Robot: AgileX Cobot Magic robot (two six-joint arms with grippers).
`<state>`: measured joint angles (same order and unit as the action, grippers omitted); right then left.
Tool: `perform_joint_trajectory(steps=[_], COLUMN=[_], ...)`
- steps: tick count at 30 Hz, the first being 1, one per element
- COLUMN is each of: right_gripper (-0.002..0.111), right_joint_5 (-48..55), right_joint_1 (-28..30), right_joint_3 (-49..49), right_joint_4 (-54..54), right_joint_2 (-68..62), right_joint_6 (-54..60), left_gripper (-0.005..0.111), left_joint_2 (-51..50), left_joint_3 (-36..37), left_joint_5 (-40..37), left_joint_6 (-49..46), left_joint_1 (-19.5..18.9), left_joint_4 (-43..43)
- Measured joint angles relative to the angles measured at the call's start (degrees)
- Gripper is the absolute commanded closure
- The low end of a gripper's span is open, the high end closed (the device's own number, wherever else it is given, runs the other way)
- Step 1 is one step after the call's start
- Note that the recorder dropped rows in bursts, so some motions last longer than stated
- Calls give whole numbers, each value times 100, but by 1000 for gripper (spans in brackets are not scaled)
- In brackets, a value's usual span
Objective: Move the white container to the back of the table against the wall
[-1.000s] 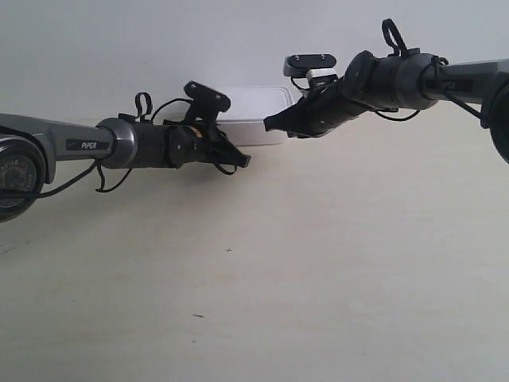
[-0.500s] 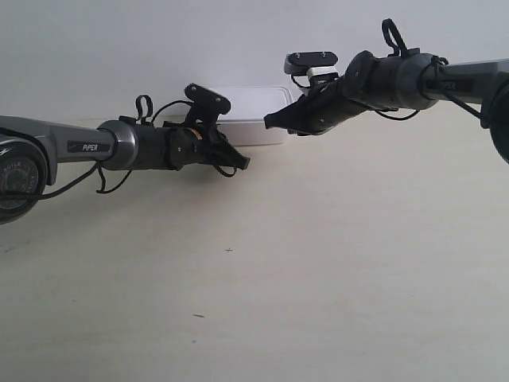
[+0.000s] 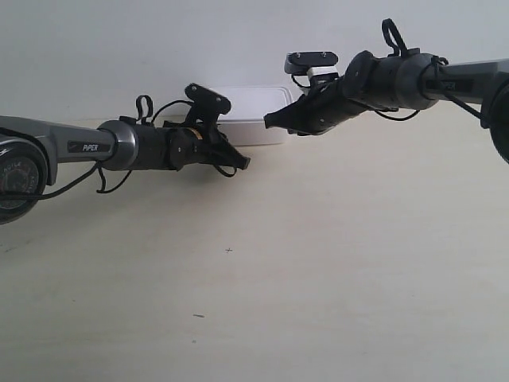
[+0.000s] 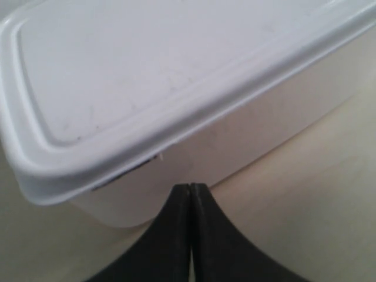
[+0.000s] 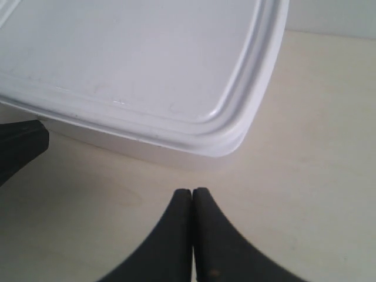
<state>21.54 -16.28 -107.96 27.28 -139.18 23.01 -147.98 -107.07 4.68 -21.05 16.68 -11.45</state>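
Fingers [image 4: 167, 241] of the left gripper [image 4: 190, 189] are pressed together, tips at the side of the container [image 4: 147, 76]. Right gripper [image 5: 192, 195] fingers [image 5: 170, 235] are also closed; the container's corner is just ahead, apart. Beyond it stands the wall [image 3: 119, 48].

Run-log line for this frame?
white container: by wall | left tool: shut, tip at its side | right tool: shut, just off its corner

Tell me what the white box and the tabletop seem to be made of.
White box: likely plastic, smooth with a slight sheen; moulded raised lid rim, faint scuffs. Tabletop: wood or wood-look laminate, matte; pale grain, which one is unclear.
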Motion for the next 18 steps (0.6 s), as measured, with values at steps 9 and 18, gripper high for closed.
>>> perform_joint_trajectory(steps=[9, 18], right_gripper=[108, 108], right_joint_5=[-87, -516], right_joint_1=[0, 0], right_joint_3=[0, 0], right_joint_4=[0, -11], right_joint_2=[-220, -293], right_joint_6=[-3, -13], left_gripper=[107, 107], left_joint_2=[0, 22], left_joint_3=[0, 48], left_joint_5=[-25, -26], left_joint_6=[-107, -249], left_joint_1=[0, 0], left_joint_4=[23, 37])
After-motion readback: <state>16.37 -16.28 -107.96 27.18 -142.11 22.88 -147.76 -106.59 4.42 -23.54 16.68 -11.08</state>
